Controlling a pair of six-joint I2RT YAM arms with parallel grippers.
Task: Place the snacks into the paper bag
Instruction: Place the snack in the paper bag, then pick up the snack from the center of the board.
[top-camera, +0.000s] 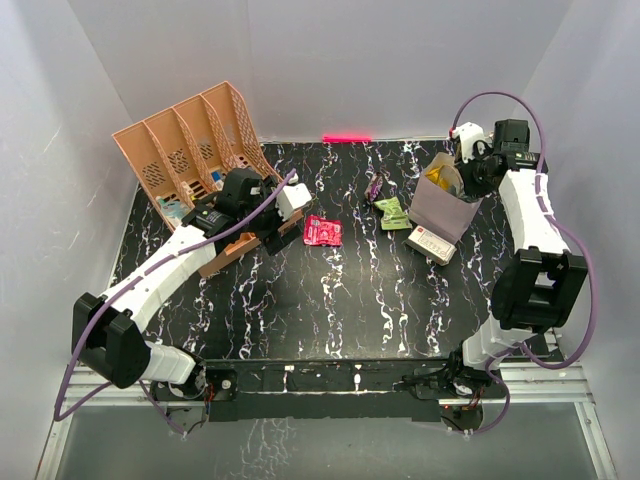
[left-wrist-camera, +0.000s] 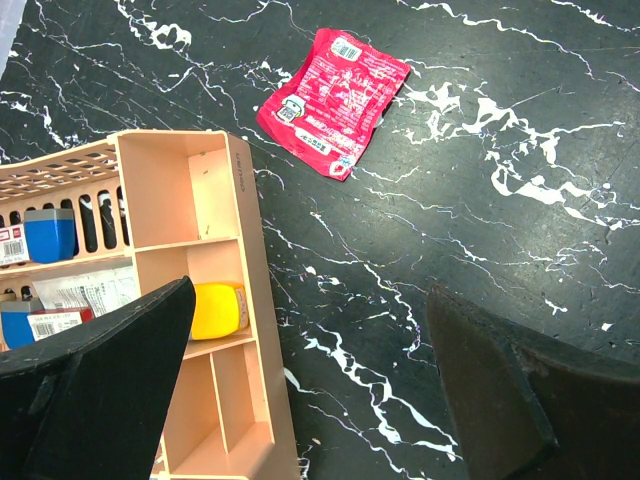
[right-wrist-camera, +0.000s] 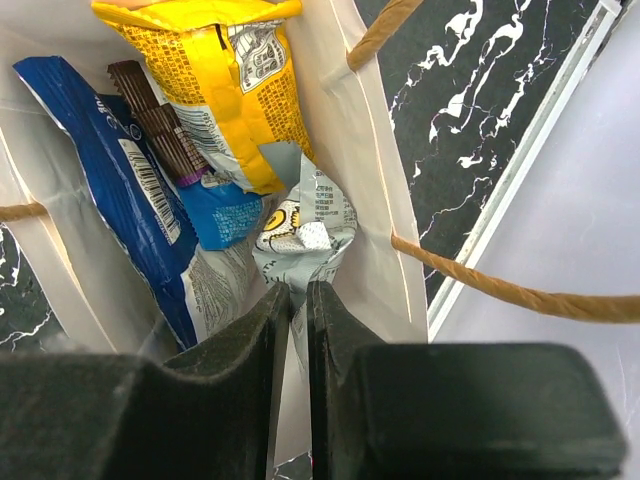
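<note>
The paper bag (top-camera: 443, 207) stands at the back right. My right gripper (top-camera: 463, 176) reaches into its mouth. In the right wrist view it (right-wrist-camera: 298, 292) is shut on a silver-grey packet (right-wrist-camera: 305, 225) inside the bag (right-wrist-camera: 365, 150), beside a yellow packet (right-wrist-camera: 225, 75), the dark blue crisp bag (right-wrist-camera: 95, 150), a brown bar (right-wrist-camera: 160, 125) and a small blue packet (right-wrist-camera: 222, 212). A pink packet (top-camera: 322, 231) lies mid-table, with a green packet (top-camera: 392, 212) and a purple one (top-camera: 375, 187) further right. My left gripper (top-camera: 280, 228) is open and empty, hovering near the pink packet (left-wrist-camera: 332, 100).
The peach slotted organiser (top-camera: 190, 150) stands at the back left; its low divider tray (left-wrist-camera: 215, 300) holds a yellow item (left-wrist-camera: 218, 310) and lies under my left finger (left-wrist-camera: 110, 380). A white box with a red mark (top-camera: 431, 243) lies in front of the bag.
</note>
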